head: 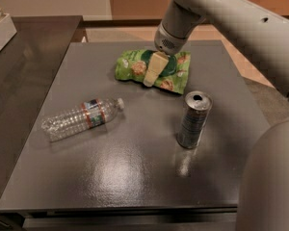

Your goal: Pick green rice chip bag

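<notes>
The green rice chip bag (131,67) lies flat near the far edge of the grey table (135,182), directly beneath the gripper (151,74), whose grip cannot be made out; an upright can (193,120) stands near-right of it and a toppled water bottle (82,119) lies near-left, with open tabletop between them.

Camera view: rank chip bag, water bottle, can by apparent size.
1. green rice chip bag, tool over its middle.
2-3. water bottle and can: bottle longer, can thicker; too close to rank.
</notes>
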